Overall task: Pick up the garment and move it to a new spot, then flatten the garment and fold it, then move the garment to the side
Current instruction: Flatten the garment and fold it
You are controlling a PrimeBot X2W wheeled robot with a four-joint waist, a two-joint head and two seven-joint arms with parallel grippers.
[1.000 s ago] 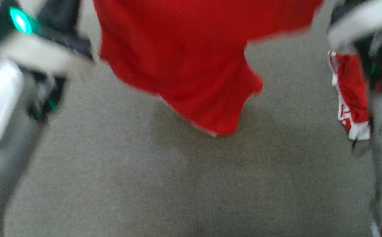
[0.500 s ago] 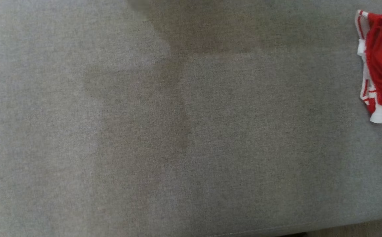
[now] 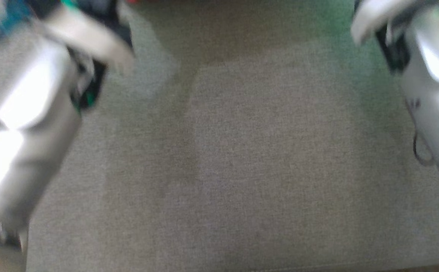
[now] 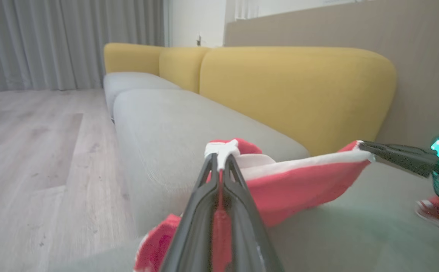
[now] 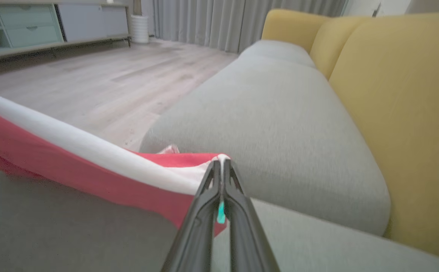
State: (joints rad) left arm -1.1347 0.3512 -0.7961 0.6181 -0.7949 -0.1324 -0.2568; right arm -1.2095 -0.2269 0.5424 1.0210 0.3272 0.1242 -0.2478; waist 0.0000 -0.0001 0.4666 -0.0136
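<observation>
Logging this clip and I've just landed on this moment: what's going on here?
The robot is holding a red garment up by its white hem. Its left gripper is shut on one end of the hem and its right gripper is shut on the other. The hem runs stretched between them above the grey sofa seat, with the red cloth hanging below. The garment is not yet laid flat or folded. The head view is blurred.

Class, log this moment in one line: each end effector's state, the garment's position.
left end effector: shut on garment | right end effector: shut on garment | garment: white edge stretched between them over sofa seat
</observation>
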